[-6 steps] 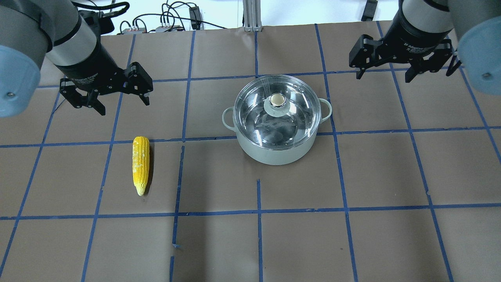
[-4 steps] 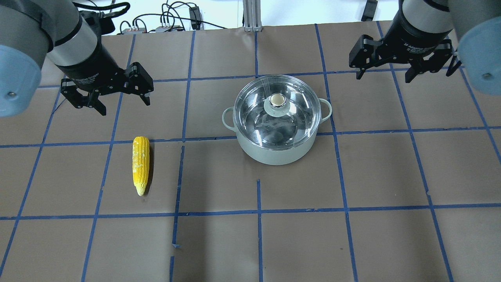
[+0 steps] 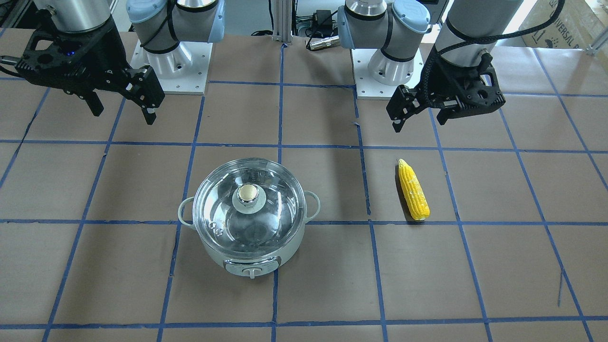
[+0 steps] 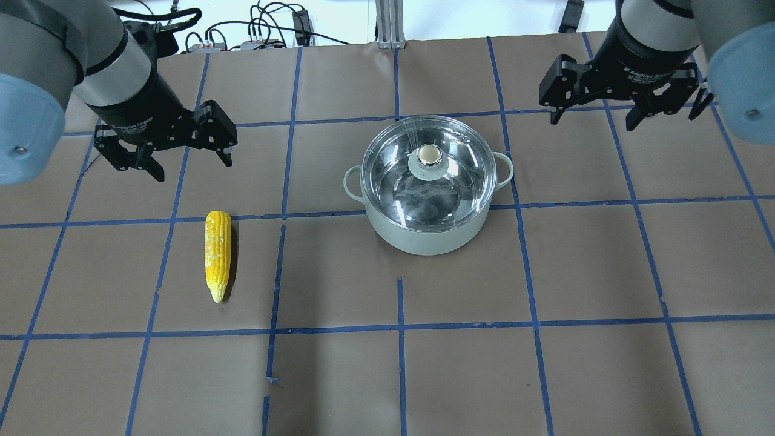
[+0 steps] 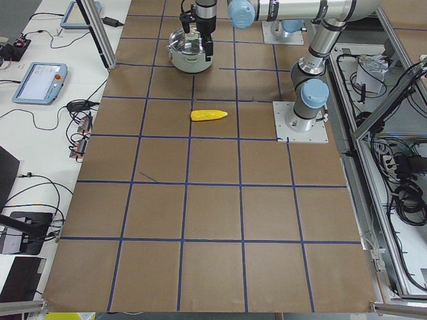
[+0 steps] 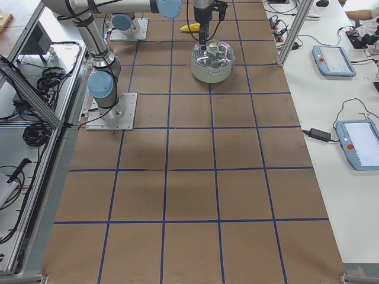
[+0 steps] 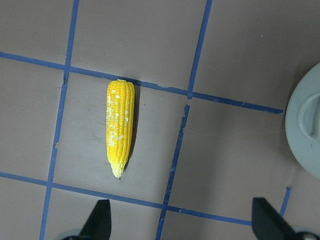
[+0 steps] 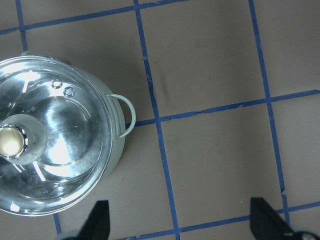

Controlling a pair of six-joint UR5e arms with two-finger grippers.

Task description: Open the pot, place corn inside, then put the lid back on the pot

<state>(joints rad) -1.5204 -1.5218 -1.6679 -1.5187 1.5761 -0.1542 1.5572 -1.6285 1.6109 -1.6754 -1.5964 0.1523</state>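
The pale mint pot (image 4: 424,239) stands mid-table with the clear glass lid (image 4: 393,181) on it; its control knob faces away from me (image 3: 251,271). The yellow corn (image 4: 218,254) lies flat to the pot's left, its tip pointing toward me. My left gripper (image 4: 194,166) is open and empty, hovering beyond the corn; the left wrist view shows the corn (image 7: 120,127) between and ahead of the fingers. My right gripper (image 4: 592,121) is open and empty, hovering beyond and to the right of the pot; the right wrist view shows the lid (image 8: 50,145).
Brown paper with a blue tape grid covers the table (image 4: 581,260). Cables and small boxes (image 4: 260,33) lie along the far edge beside an aluminium post (image 4: 390,24). The arm bases (image 3: 171,64) are bolted on at my side. Tablets (image 5: 40,83) sit off the table's far side.
Both arms have shifted only very slightly. The corn, pot and lid have not moved. Both grippers stay open.
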